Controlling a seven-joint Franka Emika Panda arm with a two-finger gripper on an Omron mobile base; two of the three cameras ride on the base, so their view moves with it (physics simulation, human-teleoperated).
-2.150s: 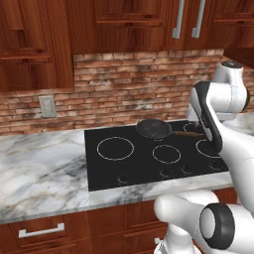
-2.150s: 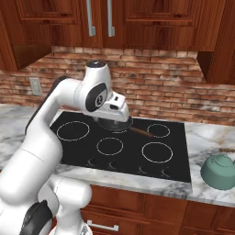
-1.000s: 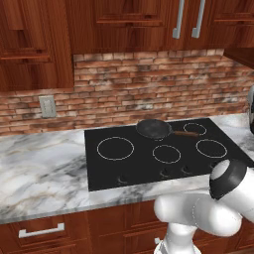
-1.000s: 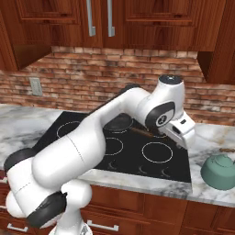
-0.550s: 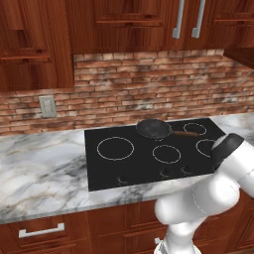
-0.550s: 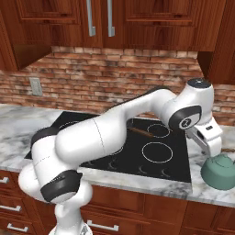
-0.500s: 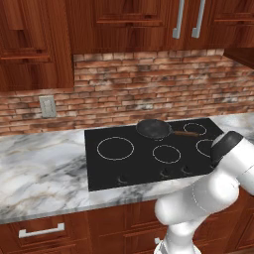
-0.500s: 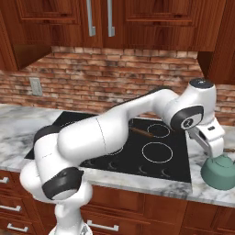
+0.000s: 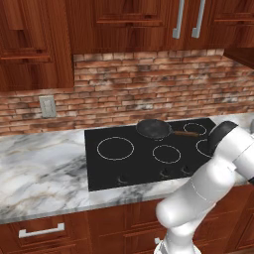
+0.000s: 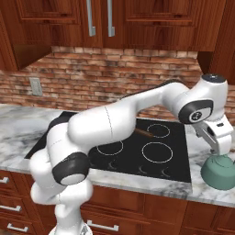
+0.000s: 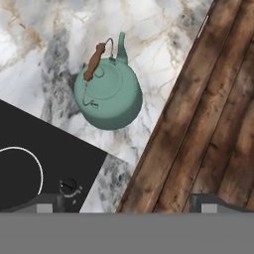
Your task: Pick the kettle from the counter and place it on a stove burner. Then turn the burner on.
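Teal kettle (image 11: 109,94) on marble counter (image 11: 44,44), beside black cooktop (image 11: 34,149) corner.

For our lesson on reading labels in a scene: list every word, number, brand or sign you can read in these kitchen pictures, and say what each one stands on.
There are no readable words, numbers or brands.
The cooktop bears only white burner circles and small knob marks, too small to read.
The kettle is plain teal, unlabelled.

The white arm arcs from its base toward three o'clock in the right base view, elbow raised, wrist bent sharply downward. Its pincer (image 10: 221,149) hangs at the end, pointing down, nothing between its fingers; how wide they stand cannot be told.
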